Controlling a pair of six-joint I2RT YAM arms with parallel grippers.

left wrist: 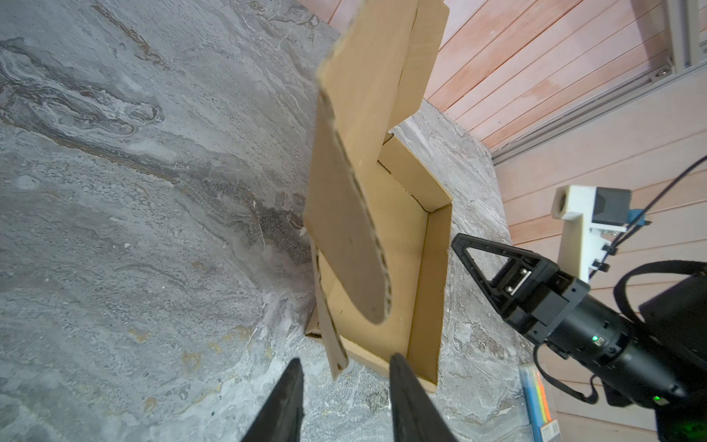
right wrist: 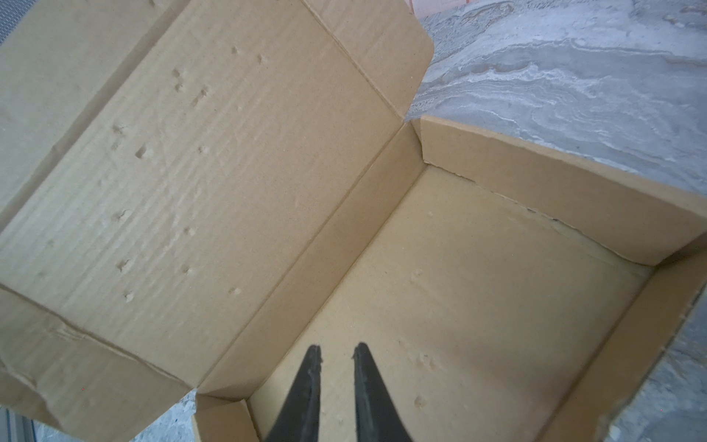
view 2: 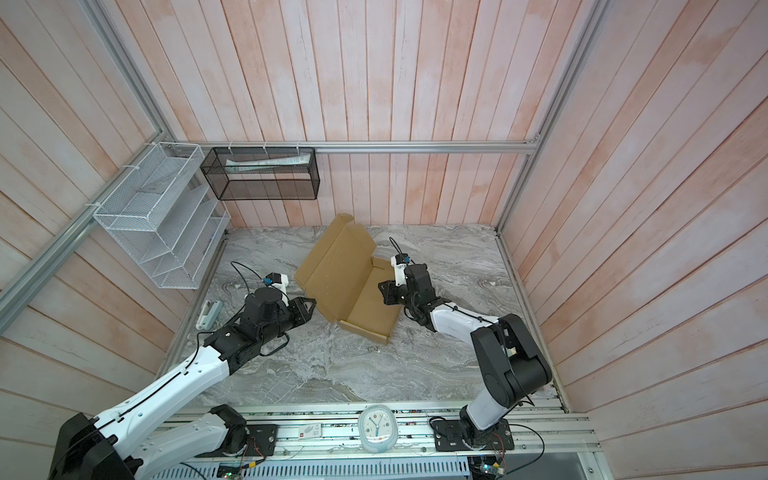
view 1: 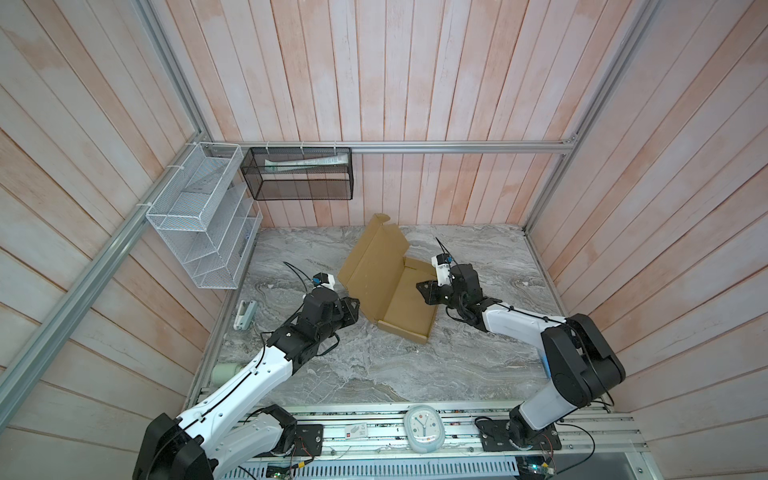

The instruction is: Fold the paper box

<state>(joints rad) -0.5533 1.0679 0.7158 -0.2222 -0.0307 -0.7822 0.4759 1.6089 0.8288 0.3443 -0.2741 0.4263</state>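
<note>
The paper box [view 1: 409, 305] [view 2: 365, 309] is plain brown cardboard and lies mid-table as a shallow tray with its walls up. Its lid [view 1: 374, 257] [right wrist: 214, 153] stands raised, leaning back-left. My left gripper [view 1: 356, 309] [view 2: 312, 309] [left wrist: 346, 361] is open at the tray's front-left corner. A narrow side flap [left wrist: 333, 344] of the lid hangs in the line between its fingers, touching neither. My right gripper [view 1: 422, 291] [view 2: 382, 291] [right wrist: 338, 346] reaches over the tray's right wall. Its fingers stand a narrow gap apart above the tray floor [right wrist: 478, 287], holding nothing.
A white wire rack [view 1: 199, 216] and a black mesh basket [view 1: 297, 174] hang on the back-left walls. A small white object [view 1: 245, 314] lies at the table's left edge. A clock [view 1: 424, 428] sits on the front rail. A marker pack [left wrist: 535, 398] lies near the right arm.
</note>
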